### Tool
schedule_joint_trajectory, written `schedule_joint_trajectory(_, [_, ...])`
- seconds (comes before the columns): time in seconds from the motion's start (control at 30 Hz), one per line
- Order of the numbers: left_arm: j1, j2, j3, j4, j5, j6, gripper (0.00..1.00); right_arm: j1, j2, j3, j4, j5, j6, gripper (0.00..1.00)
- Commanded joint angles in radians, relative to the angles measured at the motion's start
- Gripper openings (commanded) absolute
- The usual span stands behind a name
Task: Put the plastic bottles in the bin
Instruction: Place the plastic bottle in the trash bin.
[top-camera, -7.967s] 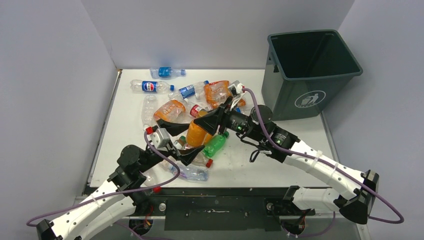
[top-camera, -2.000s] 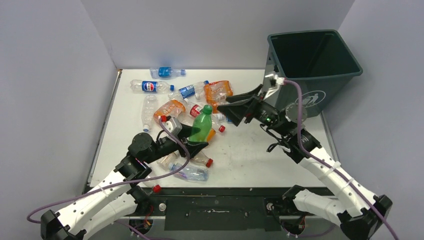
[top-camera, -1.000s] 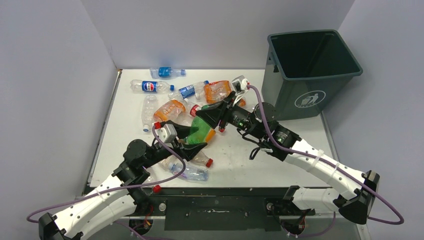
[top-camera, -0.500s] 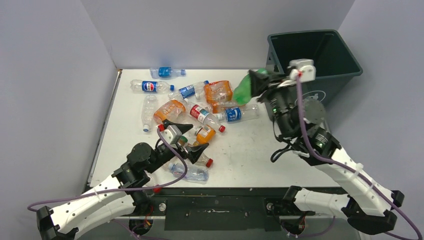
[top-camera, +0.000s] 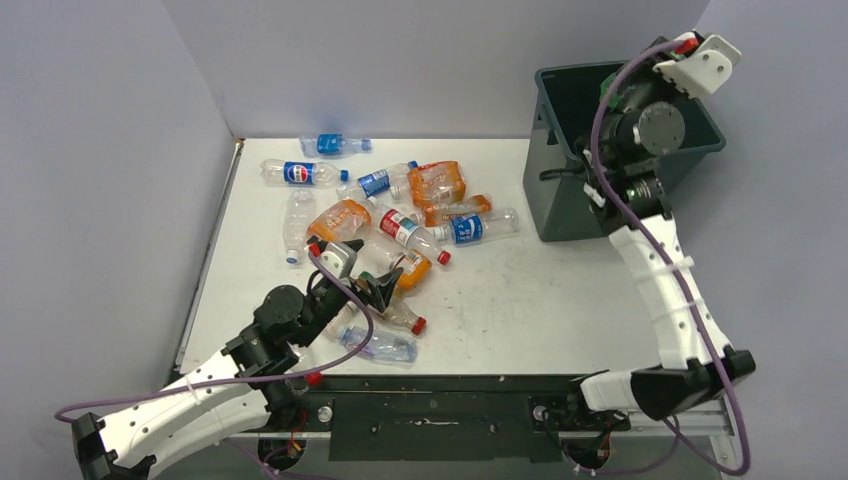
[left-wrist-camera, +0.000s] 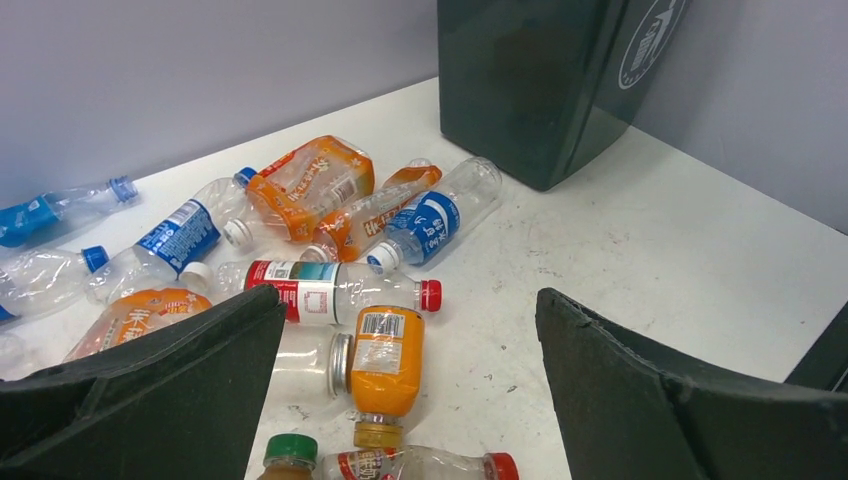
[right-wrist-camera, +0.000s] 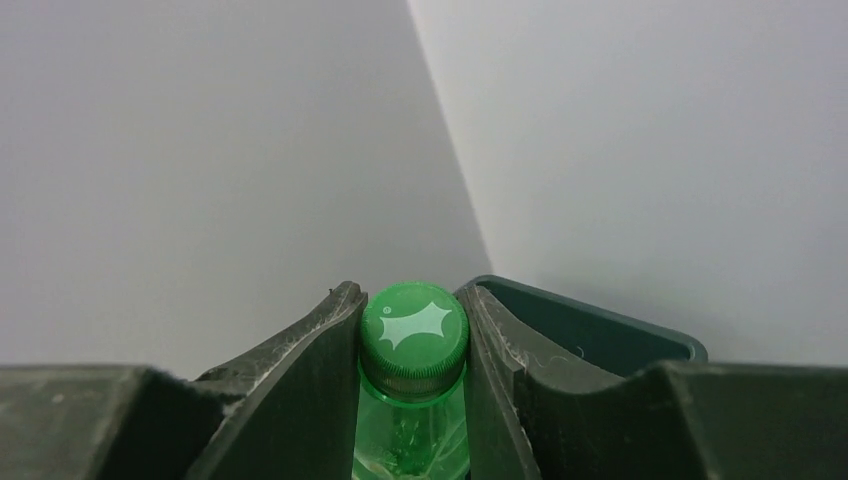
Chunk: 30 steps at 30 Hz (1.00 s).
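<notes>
Bottle (right-wrist-camera: 412, 340) in right tool (right-wrist-camera: 410, 300) above bin (right-wrist-camera: 600, 325) rim, left tool (left-wrist-camera: 408, 300) agape

Surface: white surface (top-camera: 520, 300), lightly scuffed.
Left half: plastic bottles (top-camera: 400, 228) lie on their sides in a loose heap, clear and orange, several overlapping.
Far edge: blue-labelled bottle (top-camera: 333, 145) lies apart from the heap.
Near edge: clear bottle (top-camera: 378, 345) lies by the front.
Far right corner: bin (top-camera: 556, 200) stands upright.
</notes>
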Motion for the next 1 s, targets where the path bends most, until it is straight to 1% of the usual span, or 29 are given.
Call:
schedule_joint_trajectory(0.0, [-0.010, 0.009, 0.052, 0.005, -0.036, 0.014, 0.96, -0.170, 0.116, 0.044, -0.010, -0.010, 0.206, 0.05])
schedule_joint_trajectory(0.03, [-0.013, 0.011, 0.053, 0.004, -0.042, 0.015, 0.96, -0.195, 0.131, 0.028, 0.032, 0.009, 0.208, 0.05])
schedule_joint_trajectory(0.13, [-0.022, 0.013, 0.058, 0.001, -0.053, 0.007, 0.96, -0.252, 0.181, 0.021, 0.090, 0.058, 0.182, 0.05])
schedule_joint_trajectory(0.23, [-0.025, 0.014, 0.064, -0.006, -0.062, 0.007, 0.96, -0.292, 0.216, 0.020, 0.093, 0.074, 0.185, 0.06])
schedule_joint_trajectory(0.33, [-0.028, 0.012, 0.065, -0.009, -0.084, 0.008, 0.96, -0.322, 0.248, 0.017, 0.061, 0.080, 0.213, 0.10])
schedule_joint_trajectory(0.37, [-0.029, 0.012, 0.065, -0.009, -0.089, 0.008, 0.96, -0.333, 0.252, 0.012, 0.045, 0.080, 0.231, 0.17])
schedule_joint_trajectory(0.4, [-0.030, 0.012, 0.066, -0.010, -0.094, 0.008, 0.96, -0.347, 0.259, 0.009, 0.024, 0.073, 0.256, 0.28])
schedule_joint_trajectory(0.47, [-0.031, 0.013, 0.066, -0.010, -0.100, 0.008, 0.96, -0.361, 0.262, -0.004, -0.005, 0.062, 0.298, 0.61])
schedule_joint_trajectory(0.5, [-0.031, 0.013, 0.066, -0.010, -0.103, 0.007, 0.96, -0.360, 0.262, -0.004, -0.016, 0.061, 0.309, 0.71])
schedule_joint_trajectory(0.53, [-0.031, 0.013, 0.066, -0.010, -0.105, 0.007, 0.96, -0.357, 0.261, 0.002, -0.029, 0.055, 0.322, 0.77])
schedule_joint_trajectory(0.6, [-0.032, 0.017, 0.067, -0.009, -0.111, 0.010, 0.96, -0.335, 0.254, 0.024, -0.036, 0.047, 0.318, 0.83])
schedule_joint_trajectory(0.73, [-0.033, 0.029, 0.070, -0.016, -0.128, 0.010, 0.96, -0.224, 0.231, 0.102, -0.022, 0.015, 0.253, 0.89])
schedule_joint_trajectory(0.77, [-0.033, 0.032, 0.074, -0.021, -0.134, 0.009, 0.96, -0.190, 0.220, 0.120, -0.036, -0.014, 0.255, 0.89])
schedule_joint_trajectory(0.83, [-0.033, 0.035, 0.078, -0.032, -0.150, 0.011, 0.96, -0.139, 0.184, 0.136, -0.094, -0.111, 0.319, 0.91])
schedule_joint_trajectory(0.9, [-0.034, 0.037, 0.084, -0.047, -0.175, 0.014, 0.96, -0.124, 0.132, 0.111, -0.161, -0.274, 0.441, 0.93])
schedule_joint_trajectory(0.97, [-0.033, 0.040, 0.091, -0.061, -0.208, 0.019, 0.96, -0.123, 0.078, 0.050, -0.192, -0.464, 0.553, 0.93])
